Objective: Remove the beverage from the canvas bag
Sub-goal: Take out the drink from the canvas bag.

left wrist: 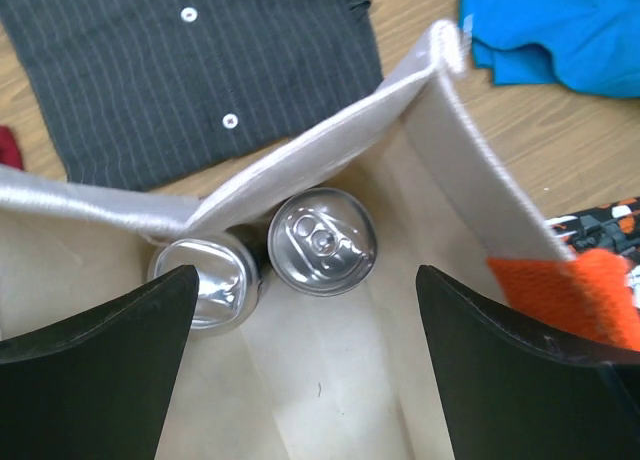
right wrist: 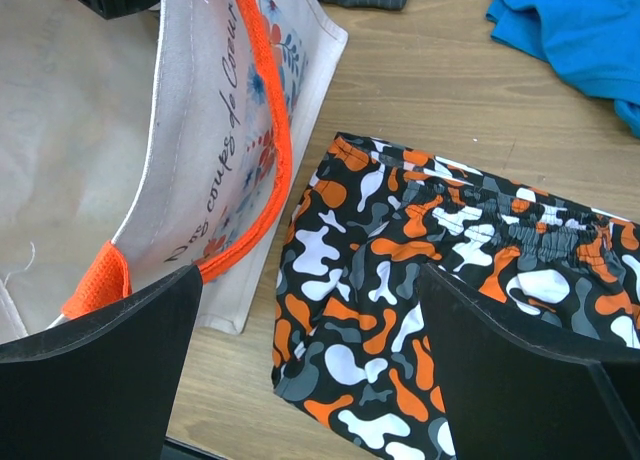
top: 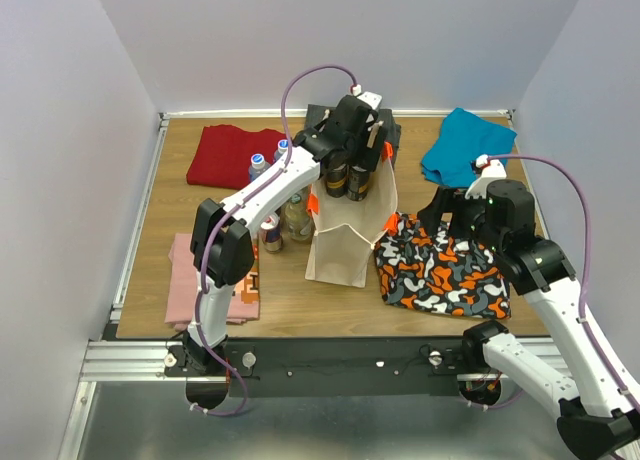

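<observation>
Fingers [left wrist: 100, 350] of the left gripper [left wrist: 310, 380] are standing spread wide over the open mouth of the canvas bag [top: 345, 242], pinching nothing. The bag is standing upright near the middle of the table [top: 290, 305], with its opening facing up.

Inside it, a silver-topped can [left wrist: 322, 242] is standing upright against the far wall, its pull tab showing. A second can [left wrist: 205, 285] is touching it on the left, partly covered by the sagging far rim [left wrist: 330, 130], which is folding inward beside the cans. Bare bag floor is lying open on the near side of the cans and out toward the right wall, where an orange piece [left wrist: 580, 295] is sitting at the rim.

The right gripper [right wrist: 310, 400] is hanging just right of the bag, above the camouflage shorts [right wrist: 430, 280], fingers apart and holding nothing. The bag's orange-trimmed edge [right wrist: 270, 130] is running close beside its left finger.

Bottles [top: 258, 166] and another can [top: 272, 235] are crowding the bag's left side. A striped dark shirt [left wrist: 200, 70] is lying just beyond the far rim, and a blue cloth [top: 465, 145] is lying at the far right. A red cloth [top: 235, 155] is lying far left and a pink cloth [top: 195, 275] near left.
</observation>
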Controlling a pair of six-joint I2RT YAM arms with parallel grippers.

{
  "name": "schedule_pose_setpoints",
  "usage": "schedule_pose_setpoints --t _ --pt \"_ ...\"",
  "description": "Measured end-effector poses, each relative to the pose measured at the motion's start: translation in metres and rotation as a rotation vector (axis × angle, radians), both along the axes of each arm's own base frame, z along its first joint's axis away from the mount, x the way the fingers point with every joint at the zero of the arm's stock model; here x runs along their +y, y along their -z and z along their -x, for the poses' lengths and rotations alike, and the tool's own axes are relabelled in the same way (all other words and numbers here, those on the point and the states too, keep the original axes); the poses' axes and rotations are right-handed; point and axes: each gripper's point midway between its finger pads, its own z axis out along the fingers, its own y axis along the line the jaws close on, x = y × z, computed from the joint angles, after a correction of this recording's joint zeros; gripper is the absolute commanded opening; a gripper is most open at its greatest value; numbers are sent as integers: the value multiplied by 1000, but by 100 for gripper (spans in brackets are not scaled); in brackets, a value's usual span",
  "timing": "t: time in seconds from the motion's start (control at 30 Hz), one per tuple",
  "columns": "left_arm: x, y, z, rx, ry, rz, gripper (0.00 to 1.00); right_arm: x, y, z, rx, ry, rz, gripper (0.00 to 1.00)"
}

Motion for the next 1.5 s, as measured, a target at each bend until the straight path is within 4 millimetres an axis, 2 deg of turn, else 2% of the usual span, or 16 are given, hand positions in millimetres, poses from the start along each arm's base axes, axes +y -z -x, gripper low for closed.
schedule_pose_setpoints --t 0.2,0.4,0.57,0.9,1.5 --pt "-13 -4 -4 -19 74 5 98 0 2 -1 7 0 3 97" --pt "-17 16 -5 4 138 -44 99 0 2 -1 7 0 3 97" --pt "-18 19 -4 10 174 -64 99 0 2 -1 7 0 3 97" --pt "-27 41 -3 48 257 -70 99 0 3 -1 8 0 3 97" --pt "-28 43 -5 51 284 -67 97 0 6 -1 16 0 6 98"
